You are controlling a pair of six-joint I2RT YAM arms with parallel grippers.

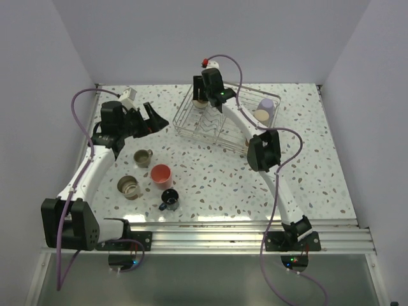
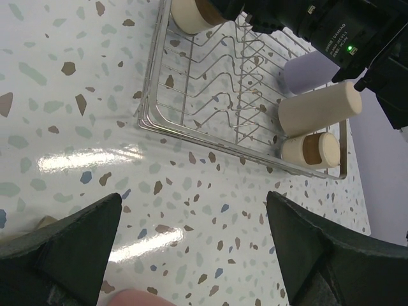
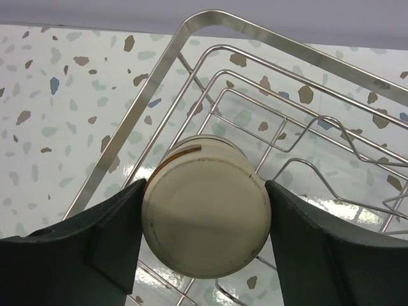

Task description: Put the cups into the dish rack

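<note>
The silvery wire dish rack stands at the back middle of the table. My right gripper is shut on a grey-beige cup, base towards the camera, in the rack's far left corner, with a finger on each side. A lavender cup and a tall beige tumbler lie at the rack's right end. My left gripper is open and empty above bare table left of the rack. On the table stand two grey-beige cups, a coral tumbler and a black mug.
The left wrist view shows the held cup, the lavender cup, the beige tumbler and a small beige cup in the rack. White walls close the table on three sides. A metal rail runs along the near edge.
</note>
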